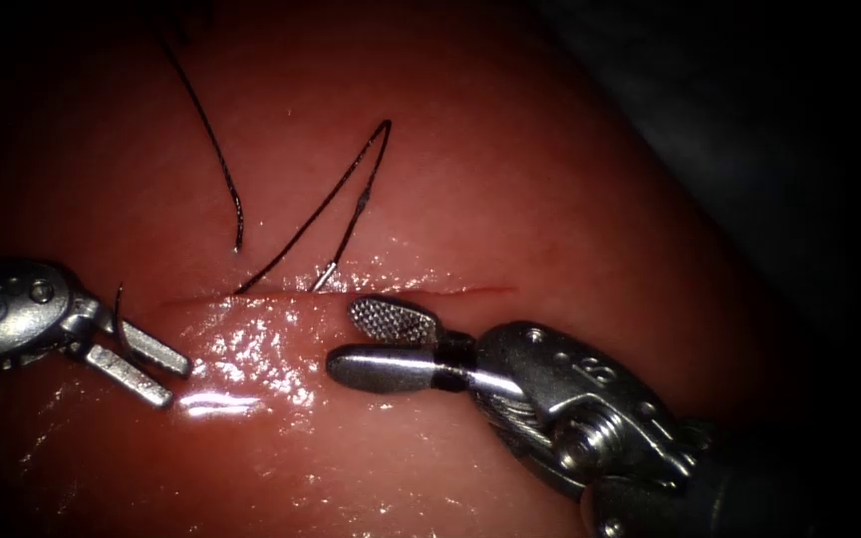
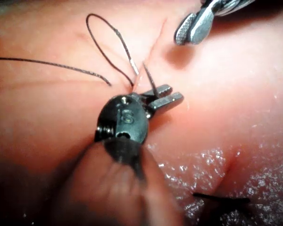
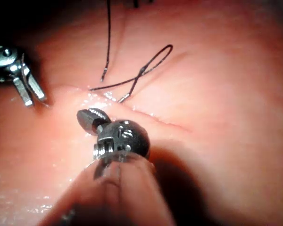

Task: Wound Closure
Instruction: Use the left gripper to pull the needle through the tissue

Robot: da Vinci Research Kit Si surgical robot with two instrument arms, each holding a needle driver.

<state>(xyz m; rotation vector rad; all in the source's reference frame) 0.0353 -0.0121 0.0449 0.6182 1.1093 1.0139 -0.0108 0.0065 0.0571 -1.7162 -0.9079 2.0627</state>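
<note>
Both empty: left end effector (image 1: 156,367) and right end effector (image 1: 383,344) with jaws parted over tissue (image 1: 550,199). Needle (image 1: 323,278) buried in cut (image 1: 470,291) just beyond right end effector, thread (image 1: 356,184) looping away.

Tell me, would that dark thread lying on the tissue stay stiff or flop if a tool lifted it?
Probably floppy: the thread lies in a bent loop on the tissue. Likely light, being very thin. Possibly slippery, since the tissue near the cut glistens wet.

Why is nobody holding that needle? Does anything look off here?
Slightly: the needle sticks out of the tissue at the cut, held by neither tool. Left tool and right tool both hang open, gripping nothing.
</note>
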